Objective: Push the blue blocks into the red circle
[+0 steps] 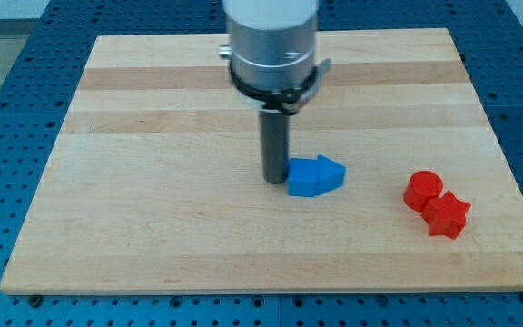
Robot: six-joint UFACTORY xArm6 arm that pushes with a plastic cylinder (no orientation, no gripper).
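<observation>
Tip against blue blocks, mid-table; red blocks well off to the right.

The wooden table [152, 136] lies on a blue perforated base [7, 54]. The arm's grey cylinder [272, 41] hangs over the table's middle; no hand is fitted, only the dark rod. My tip [274, 181] touches the left side of the blue blocks [315, 175], two pieces pressed together, exact shapes unclear. Near the right edge, a red cylinder [422, 189] touches a red star-like block [447, 215] just nearer.

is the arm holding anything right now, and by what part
Nothing is held. My tip only rests against the left side of the blue blocks.
</observation>
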